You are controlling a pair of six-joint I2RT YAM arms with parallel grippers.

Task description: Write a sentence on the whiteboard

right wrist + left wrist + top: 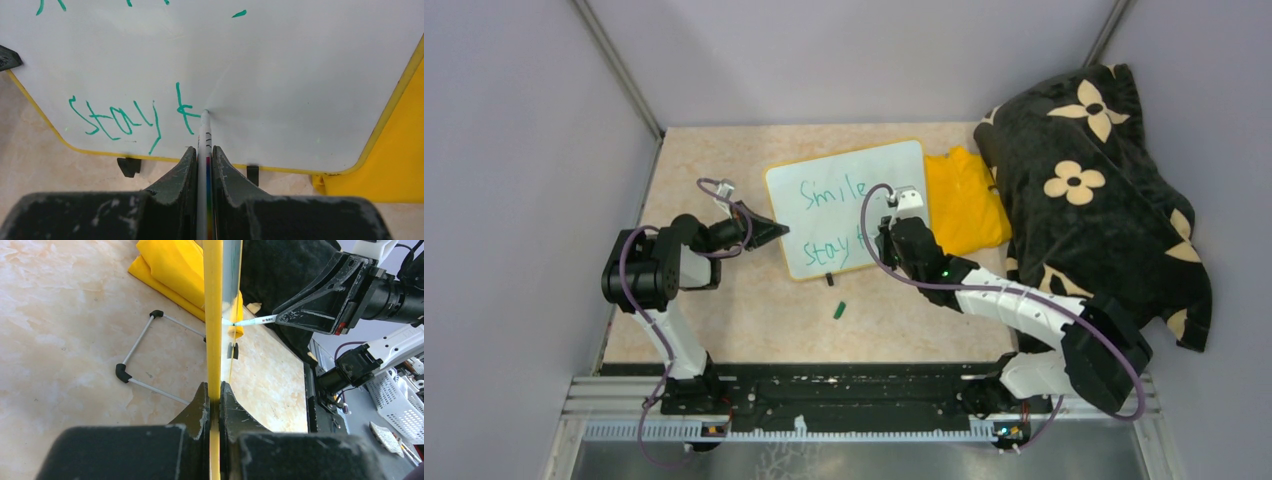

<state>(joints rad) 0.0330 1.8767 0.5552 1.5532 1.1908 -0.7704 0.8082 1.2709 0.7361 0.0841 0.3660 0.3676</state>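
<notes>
**Lettering midway through line 2 of the whiteboard**

Tabletop (724,330) of pale marbled stone carries everything. A black blanket with cream flowers (1104,180) is heaped at its far right, and a folded yellow cloth (964,200) lies beside it. Just left of the cloth stands the whiteboard (849,205), propped up near the middle of the table with its black feet on the surface.

The left gripper (214,390) is clenched on the board's yellow frame at its left edge, bracing it. The right gripper (204,152) is clamped around a slim white marker (204,132), whose tip touches the white face low down, right of centre.

The sentence (117,120) is in green: "Smile" on top in the overhead view, "stay" below. Next to "stay" is 1 half-made letter that looks like the start of a "k" — the tip sits at the end of its cross stroke. A small green piece (838,310), probably the cap, lies on the table in front of the board.

By my reading, the writing step is in hand and about 2 thirds done. The next move calls for finishing the "k" with light, even pressure, then short lifts between letters while the left grip holds the board steady — too hard a push could tip or slide it.
</notes>
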